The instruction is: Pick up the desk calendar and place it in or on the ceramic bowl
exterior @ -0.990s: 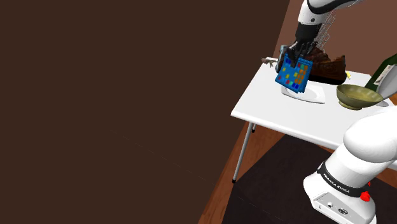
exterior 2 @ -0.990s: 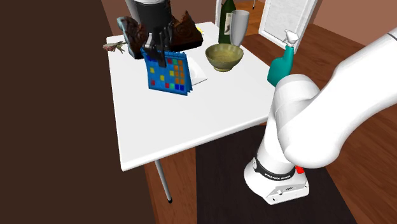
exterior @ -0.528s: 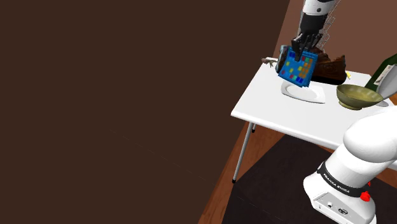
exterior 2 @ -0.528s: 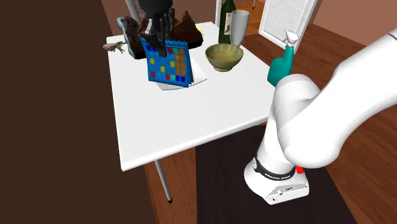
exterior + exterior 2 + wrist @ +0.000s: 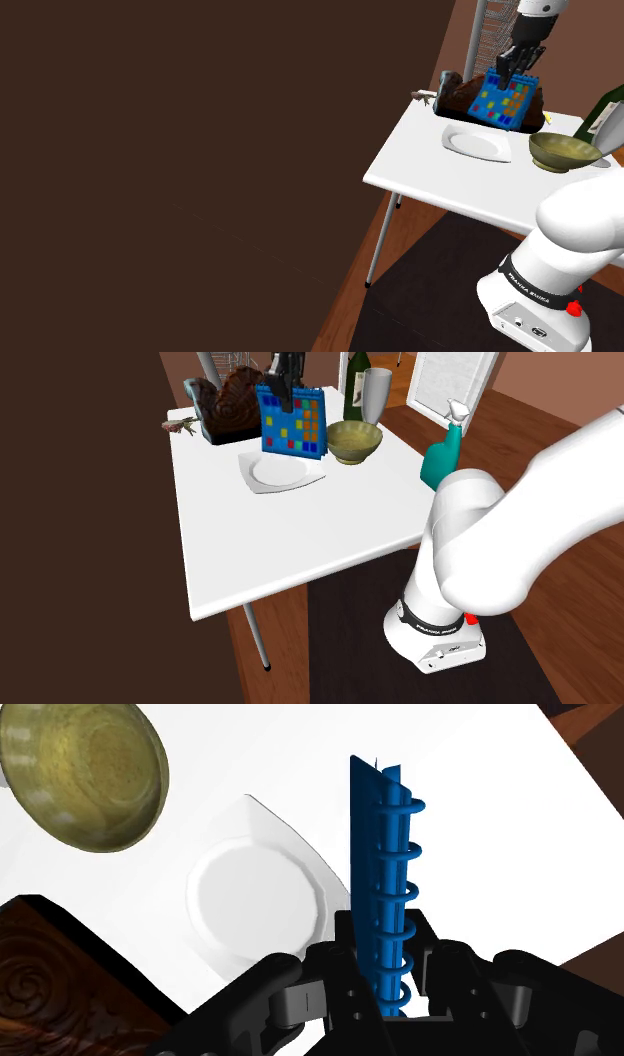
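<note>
The desk calendar (image 5: 502, 100) is blue with coloured squares and a blue spiral binding (image 5: 393, 894). It hangs in the air above the white table, clasped at its top edge by my black gripper (image 5: 520, 66), which is shut on it. In the second exterior view the calendar (image 5: 291, 424) hangs between the white plate (image 5: 280, 472) and the bowl (image 5: 352, 442), and the gripper (image 5: 285, 387) is above it. The bowl (image 5: 562, 152) is olive-green and stands on the table nearer the stand. In the wrist view the bowl (image 5: 85, 774) lies beyond the plate (image 5: 255, 899).
A dark brown carved object (image 5: 235, 402) stands at the table's far side, with a small figurine (image 5: 183, 424) at the corner. A dark bottle (image 5: 357, 382) and a grey cup (image 5: 376, 394) stand behind the bowl. A teal spray bottle (image 5: 442, 452) is near the arm. The white table (image 5: 440, 180) has thin metal legs.
The gripper has carried the hanging calendar away from the white plate toward the bowl. The plate now lies uncovered.
</note>
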Action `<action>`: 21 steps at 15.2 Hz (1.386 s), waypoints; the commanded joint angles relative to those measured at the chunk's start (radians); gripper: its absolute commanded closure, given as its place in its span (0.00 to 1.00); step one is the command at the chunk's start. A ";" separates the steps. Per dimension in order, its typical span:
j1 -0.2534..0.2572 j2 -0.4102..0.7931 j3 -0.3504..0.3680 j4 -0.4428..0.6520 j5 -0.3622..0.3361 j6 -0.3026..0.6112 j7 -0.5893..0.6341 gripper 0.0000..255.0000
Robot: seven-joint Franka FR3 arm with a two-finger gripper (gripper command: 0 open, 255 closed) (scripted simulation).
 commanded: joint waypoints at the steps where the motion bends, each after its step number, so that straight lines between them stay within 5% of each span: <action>1: -0.014 -0.005 -0.034 0.009 -0.018 -0.003 -0.045 1.00; 13: -0.059 0.111 -0.297 0.198 -0.075 0.009 -0.354 1.00; 21: -0.034 0.295 -0.527 0.410 -0.006 0.027 -0.600 1.00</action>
